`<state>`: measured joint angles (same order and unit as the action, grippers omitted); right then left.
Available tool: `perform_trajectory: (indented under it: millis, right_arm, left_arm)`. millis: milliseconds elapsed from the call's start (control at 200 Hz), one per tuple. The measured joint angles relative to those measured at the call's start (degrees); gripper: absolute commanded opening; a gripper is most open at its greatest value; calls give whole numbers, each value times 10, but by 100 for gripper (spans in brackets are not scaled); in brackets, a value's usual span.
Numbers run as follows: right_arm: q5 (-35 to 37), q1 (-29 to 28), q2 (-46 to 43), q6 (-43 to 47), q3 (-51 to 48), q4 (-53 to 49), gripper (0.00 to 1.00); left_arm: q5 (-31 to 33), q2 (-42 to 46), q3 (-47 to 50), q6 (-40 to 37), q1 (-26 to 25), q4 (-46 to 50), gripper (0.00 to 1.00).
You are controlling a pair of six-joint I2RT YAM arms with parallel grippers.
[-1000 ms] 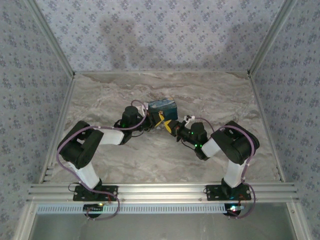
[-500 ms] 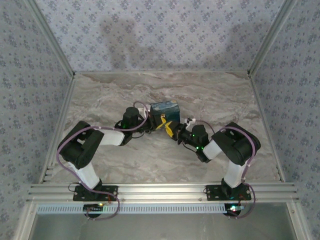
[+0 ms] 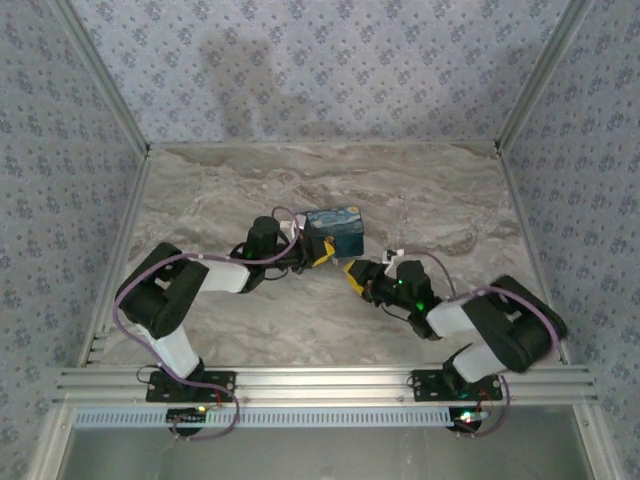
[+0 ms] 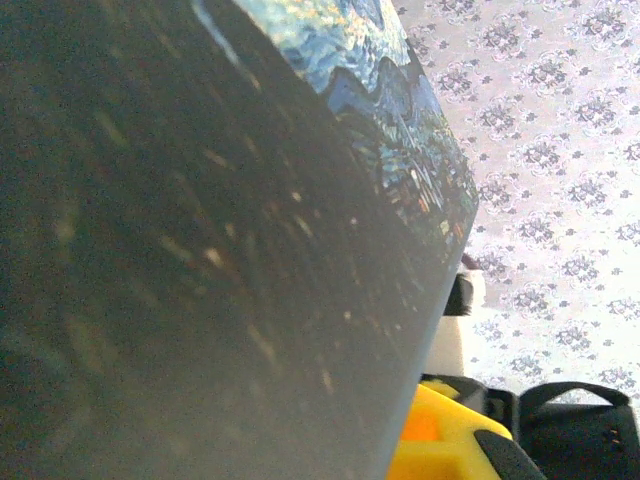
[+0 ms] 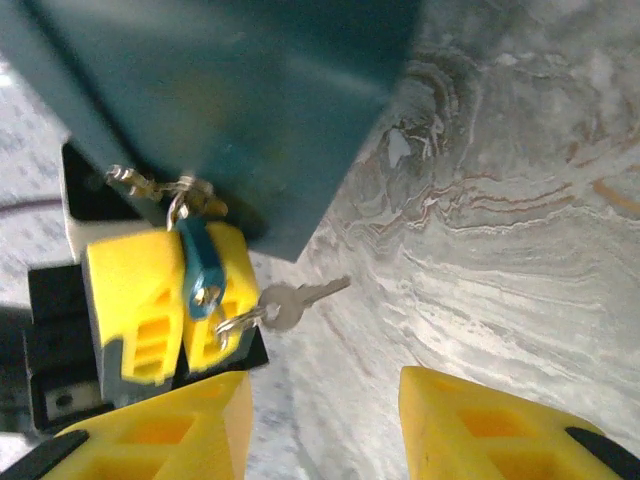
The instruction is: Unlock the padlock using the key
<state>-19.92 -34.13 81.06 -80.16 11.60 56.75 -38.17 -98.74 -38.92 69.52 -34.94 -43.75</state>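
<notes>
**Asker:** Where is the padlock?

**Me:** The padlock (image 5: 200, 262) hangs by its thin shackle from the hasp (image 5: 150, 185) on the near side of the painted box (image 3: 335, 228), towards the box's left corner. Its blue body lies along the seam of my left fingers (image 5: 130, 300).

**Asker:** Are those fingers holding it?

**Me:** They are closed, and I judge they pinch the padlock's body to steady it.

**Asker:** And the other pair?

**Me:** My right fingers (image 5: 470, 420) stand apart with nothing between them. From above, my right fingers (image 3: 353, 272) sit just to the near right of the box.

**Asker:** Where is the key from there?

**Me:** Far and left of them, close ahead, nearer my left-hand tip than my right-hand one. The key (image 5: 300, 293) hangs on a ring (image 5: 235, 322) at the bottom of the padlock. Its long axis runs roughly across my line of reach, the blade pointing away from the padlock and out over the worktop (image 5: 500, 200). I cannot tell whether the silvery bit at the padlock's bottom is a second key in the keyhole.

**Asker:** So which arm goes?

**Me:** The right, I think. It is free and near, while the left is busy. The key lies crosswise, so I would need to turn my wrist before closing on it.
</notes>
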Motion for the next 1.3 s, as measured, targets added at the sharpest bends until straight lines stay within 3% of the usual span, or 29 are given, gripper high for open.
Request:
perform_trajectory:
  millis: [210,435,844,1299]
  right_arm:
    - [64,-28,-216,177,106,-363,46]
    - [133,-53,-232,323,190,-561,44]
    - [231,-122,-102,496,328,-685,43]
    - [266,-128,-9,570,402,-719,45]
  left_arm:
    - [-2,0,0,0,0,0,0]
    - [-2,0,0,0,0,0,0]
    - [-6,7,0,0,0,7,0]
    - [-13,12,0,0,0,20,0]
